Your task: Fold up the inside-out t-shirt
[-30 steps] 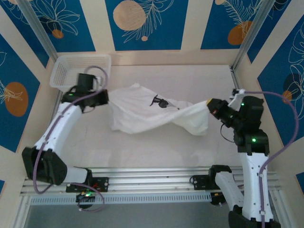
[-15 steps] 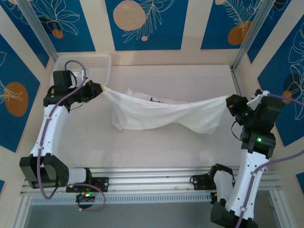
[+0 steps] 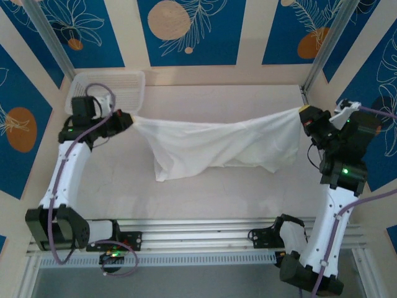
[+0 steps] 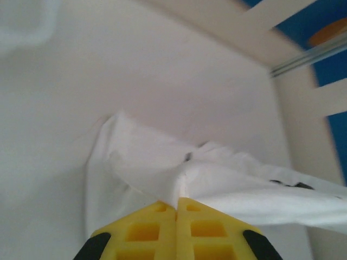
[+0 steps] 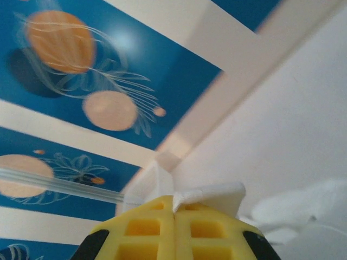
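Note:
The white t-shirt [image 3: 217,146] hangs stretched between both arms above the table, its upper edge taut and its lower part sagging in folds. My left gripper [image 3: 129,118] is shut on the shirt's left corner; in the left wrist view the cloth [image 4: 217,179] runs out from between the closed yellow fingers [image 4: 146,233]. My right gripper [image 3: 302,112] is shut on the right corner, and in the right wrist view a small fold of cloth [image 5: 209,195] sticks out past its closed fingertips [image 5: 146,233].
A white mesh basket [image 3: 118,84] stands at the back left corner, just behind the left arm. The blue patterned walls [image 3: 186,31] close in the table on three sides. A metal rail [image 3: 198,239] runs along the near edge.
Both grippers have lifted and the right one has moved outward, pulling the shirt from a twisted heap into a taut spread sheet. The right gripper rose toward the back right.

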Motion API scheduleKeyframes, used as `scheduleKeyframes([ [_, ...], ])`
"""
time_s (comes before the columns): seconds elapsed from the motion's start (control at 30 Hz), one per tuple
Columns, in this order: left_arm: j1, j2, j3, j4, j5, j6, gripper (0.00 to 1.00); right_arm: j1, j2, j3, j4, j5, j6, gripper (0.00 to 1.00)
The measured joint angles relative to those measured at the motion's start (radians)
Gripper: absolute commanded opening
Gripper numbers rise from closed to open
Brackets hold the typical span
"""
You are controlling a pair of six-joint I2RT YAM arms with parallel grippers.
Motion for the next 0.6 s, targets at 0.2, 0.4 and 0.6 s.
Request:
scheduleKeyframes([
  [0.2,-0.066,0.186,-0.197,0.045,-0.152,0.001,0.0,0.051,0.103,-0.166,-0.069,-0.01,-0.024,0.0],
  [0.4,-0.082,0.37,-0.169,0.171,-0.246,-0.019,0.03,0.164,0.141,-0.189,-0.068,0.016,-0.065,0.0],
  [0.6,-0.084,0.45,-0.078,0.212,-0.339,-0.014,0.23,0.216,0.22,-0.163,-0.067,0.028,-0.093,0.0],
])
